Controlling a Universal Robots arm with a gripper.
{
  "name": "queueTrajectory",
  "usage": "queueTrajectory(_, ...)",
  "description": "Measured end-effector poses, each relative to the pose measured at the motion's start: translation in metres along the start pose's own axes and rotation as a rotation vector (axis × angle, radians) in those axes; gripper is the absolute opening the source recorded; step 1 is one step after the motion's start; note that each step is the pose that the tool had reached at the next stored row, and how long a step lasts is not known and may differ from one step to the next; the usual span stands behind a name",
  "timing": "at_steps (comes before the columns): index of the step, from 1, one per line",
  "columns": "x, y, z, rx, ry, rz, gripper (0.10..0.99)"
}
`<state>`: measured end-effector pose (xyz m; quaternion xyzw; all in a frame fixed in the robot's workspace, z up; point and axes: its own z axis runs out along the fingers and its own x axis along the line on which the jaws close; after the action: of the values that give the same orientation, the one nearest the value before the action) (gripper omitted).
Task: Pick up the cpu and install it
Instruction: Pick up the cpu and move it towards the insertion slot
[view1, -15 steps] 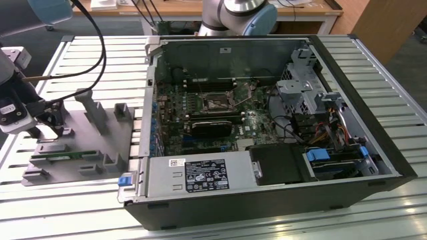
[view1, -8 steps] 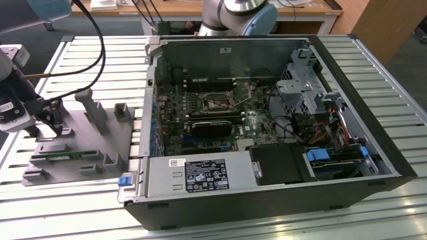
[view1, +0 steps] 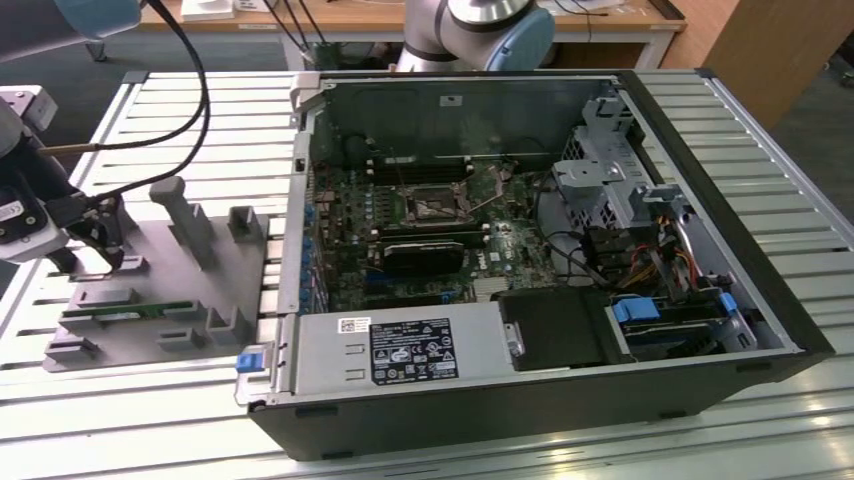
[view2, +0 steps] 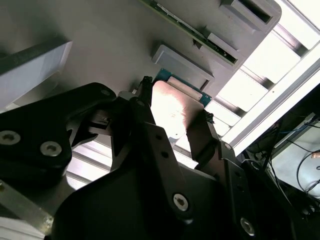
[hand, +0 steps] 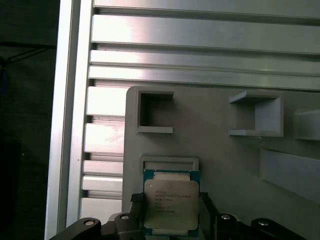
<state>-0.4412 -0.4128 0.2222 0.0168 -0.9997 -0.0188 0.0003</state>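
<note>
Pincer (view2: 176, 104) sat low over the grey holder (view1: 174, 290) on the slatted tabletop (view1: 134, 420), its 2 black fingers (view2: 202, 140) closed against opposite edges of the cpu (hand: 171, 202), which hung flat above its recess there, well apart from the open computer case (view1: 534, 250).

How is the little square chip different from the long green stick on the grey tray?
The chip is square with a shiny silver top; the stick is long, thin and green. The chip is held flat, the stick stands on its edge in a slot. Only the stick sits on the grey tray; the chip is above it.
</note>
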Motion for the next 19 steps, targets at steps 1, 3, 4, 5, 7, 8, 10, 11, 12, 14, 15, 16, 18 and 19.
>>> queueTrajectory(1, 0.0, 0.0, -0.0003, 0.0, 0.0001, 0.0, 0.529)
queueTrajectory(3, 0.0, 0.0, -0.001, 0.0, 0.0001, 0.0, 0.529)
queueTrajectory(4, 0.0, 0.0, -0.0012, 0.0, 0.0, 0.0, 0.529)
queueTrajectory(5, 0.0, 0.0001, -0.0014, 0.0, -0.0001, 0.0, 0.529)
queueTrajectory(7, 0.0, 0.0001, -0.0022, 0.0, 0.0002, 0.0, 0.529)
queueTrajectory(8, 0.0, 0.0001, -0.0028, 0.0, 0.0003, 0.0, 0.529)
queueTrajectory(10, 0.0, 0.0001, -0.0037, 0.0, 0.0001, 0.0, 0.529)
queueTrajectory(11, 0.0, 0.0002, -0.0043, 0.0, 0.0001, 0.0, 0.529)
queueTrajectory(12, 0.0, 0.0002, -0.0049, 0.0, 0.0001, 0.0, 0.529)
queueTrajectory(14, 0.0, 0.0002, -0.006, 0.0, 0.0, 0.0, 0.529)
queueTrajectory(15, 0.0, 0.0003, -0.0063, 0.0, -0.0001, 0.0, 0.529)
queueTrajectory(16, 0.0, 0.0003, -0.0068, 0.0, 0.0, 0.0, 0.529)
queueTrajectory(18, 0.0, 0.0003, -0.0076, 0.0, 0.0, 0.0, 0.529)
queueTrajectory(19, 0.0, 0.0003, -0.008, 0.0, 0.0, 0.0, 0.529)
